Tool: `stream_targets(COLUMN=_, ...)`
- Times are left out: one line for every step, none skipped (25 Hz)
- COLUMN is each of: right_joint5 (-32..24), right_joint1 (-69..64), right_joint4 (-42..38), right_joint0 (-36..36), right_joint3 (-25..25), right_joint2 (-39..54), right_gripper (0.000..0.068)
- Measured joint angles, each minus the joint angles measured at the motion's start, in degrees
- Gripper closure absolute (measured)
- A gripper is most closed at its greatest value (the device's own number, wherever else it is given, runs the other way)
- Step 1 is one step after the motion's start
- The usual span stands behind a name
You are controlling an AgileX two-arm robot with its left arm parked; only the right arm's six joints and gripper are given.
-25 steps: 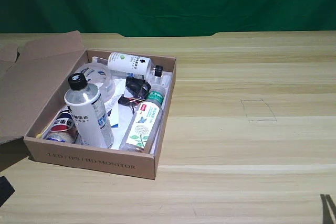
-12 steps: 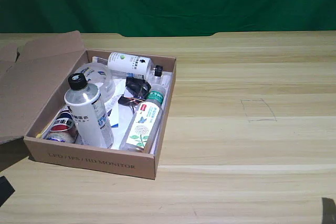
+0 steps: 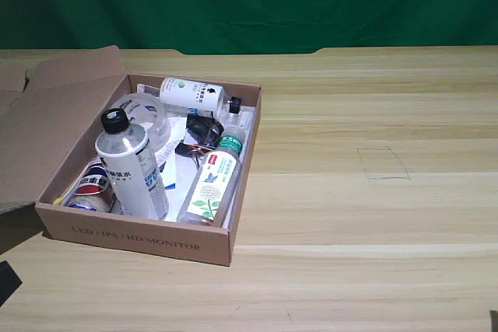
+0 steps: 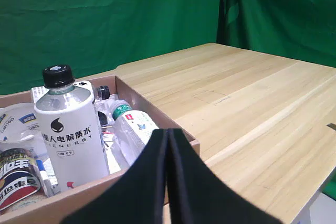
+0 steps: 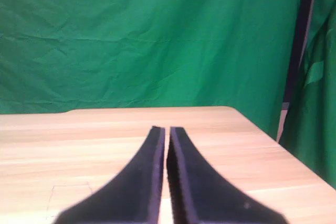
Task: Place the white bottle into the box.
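The white bottle [image 3: 132, 165] stands upright inside the box [image 3: 132, 235], near its front left corner in the exterior view, black cap on top. The left wrist view shows the same bottle [image 4: 71, 135] behind the box's front wall [image 4: 52, 208]. My right gripper [image 5: 166, 128] is far from both, over bare table at the exterior view's lower right corner, where only a dark sliver shows. Its two black fingers lie together, shut, with nothing between them.
The box also holds a smaller white bottle [image 3: 191, 93] lying at the back, a clear green-capped bottle [image 3: 214, 180], a red-and-blue can [image 3: 92, 186] and a clear round lid [image 3: 144, 114]. A pencilled rectangle [image 3: 383, 162] marks the table. The parked left gripper [image 4: 168, 145] sits before the box.
At the exterior view's lower right corner, the right gripper has slid down and almost out of the frame. The bottle and the box have not moved.
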Motion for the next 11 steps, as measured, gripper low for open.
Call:
stream_targets(right_joint5=0.0, right_joint1=0.0, right_joint4=-0.4, right_joint0=0.0, right_joint3=-0.2, right_joint2=0.3, right_gripper=0.068)
stream_targets(right_joint5=0.0, right_joint1=0.0, right_joint4=-0.5, right_joint0=0.0, right_joint3=-0.2, right_joint2=0.5, right_gripper=0.068)
stream_targets(right_joint5=0.0, right_joint1=0.0, right_joint4=-0.5, right_joint0=0.0, right_joint3=-0.4, right_joint2=0.5, right_gripper=0.068)
stream_targets(right_joint5=0.0, right_joint1=0.0, right_joint4=-0.5, right_joint0=0.0, right_joint3=-0.8, right_joint2=0.8, right_gripper=0.068)
stream_targets(right_joint5=0.0, right_joint1=0.0, right_joint4=-0.7, right_joint0=0.0, right_joint3=-1.4, right_joint2=1.0, right_gripper=0.068)
stream_targets(right_joint5=0.0, right_joint1=0.0, right_joint4=-1.1, right_joint0=0.0, right_joint3=-2.5, right_joint2=1.4, right_gripper=0.068)
stream_targets(right_joint5=0.0, right_joint1=0.0, right_joint4=-1.4, right_joint0=0.0, right_joint3=-3.0, right_joint2=1.7, right_gripper=0.068)
stream_targets(right_joint5=0.0, right_joint1=0.0, right_joint4=-1.6, right_joint0=0.0, right_joint3=-3.3, right_joint2=1.8, right_gripper=0.068)
stream_targets(right_joint5=0.1, right_joint1=0.0, right_joint4=-1.7, right_joint0=0.0, right_joint3=-3.6, right_joint2=1.8, right_gripper=0.068)
stream_targets(right_joint5=0.4, right_joint1=0.0, right_joint4=-1.8, right_joint0=0.0, right_joint3=-3.6, right_joint2=1.8, right_gripper=0.068)
stream_targets(right_joint5=1.1, right_joint1=0.0, right_joint4=-2.3, right_joint0=0.0, right_joint3=-3.6, right_joint2=1.8, right_gripper=0.068)
